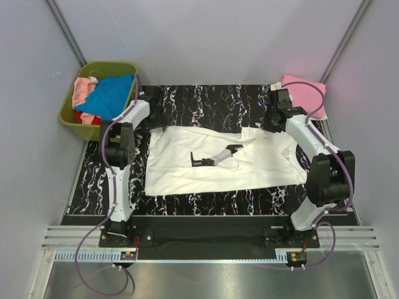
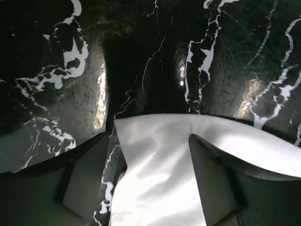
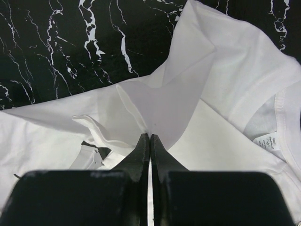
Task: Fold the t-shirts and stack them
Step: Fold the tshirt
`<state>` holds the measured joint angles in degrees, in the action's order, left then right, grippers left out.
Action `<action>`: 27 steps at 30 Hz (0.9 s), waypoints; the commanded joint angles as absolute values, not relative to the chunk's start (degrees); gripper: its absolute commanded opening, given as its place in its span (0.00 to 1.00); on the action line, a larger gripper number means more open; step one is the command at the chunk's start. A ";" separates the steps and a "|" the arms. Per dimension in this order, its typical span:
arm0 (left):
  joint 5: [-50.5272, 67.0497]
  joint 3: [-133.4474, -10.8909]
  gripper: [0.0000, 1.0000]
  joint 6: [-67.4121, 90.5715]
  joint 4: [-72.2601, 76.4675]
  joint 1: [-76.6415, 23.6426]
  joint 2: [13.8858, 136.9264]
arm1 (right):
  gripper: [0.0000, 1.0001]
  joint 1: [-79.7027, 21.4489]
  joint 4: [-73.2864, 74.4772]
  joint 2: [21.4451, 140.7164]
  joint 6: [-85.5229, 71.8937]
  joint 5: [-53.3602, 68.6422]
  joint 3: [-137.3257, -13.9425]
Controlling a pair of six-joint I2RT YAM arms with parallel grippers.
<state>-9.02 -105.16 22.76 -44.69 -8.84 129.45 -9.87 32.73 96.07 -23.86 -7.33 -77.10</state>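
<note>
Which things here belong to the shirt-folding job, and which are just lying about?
Job:
- white shirt, spread on the table
- pink shirt, at the far right corner
- heaped shirts in the basket

Just there:
- green basket
- black marbled table

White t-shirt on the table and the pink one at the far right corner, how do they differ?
The white t-shirt lies spread wide mid-table; the pink t-shirt sits folded small. The white t-shirt carries a dark print; the pink t-shirt looks plain. Both rest on the marbled table.
</note>
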 commanded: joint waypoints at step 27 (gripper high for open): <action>-9.23 -101.37 0.00 12.92 -37.98 -9.58 115.78 | 0.00 -5.45 34.45 98.36 -27.42 -2.11 -88.25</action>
<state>-7.75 -105.19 17.08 -41.56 -9.17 126.43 -5.37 33.01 101.19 -26.26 -2.48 -87.00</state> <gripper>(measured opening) 0.024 0.012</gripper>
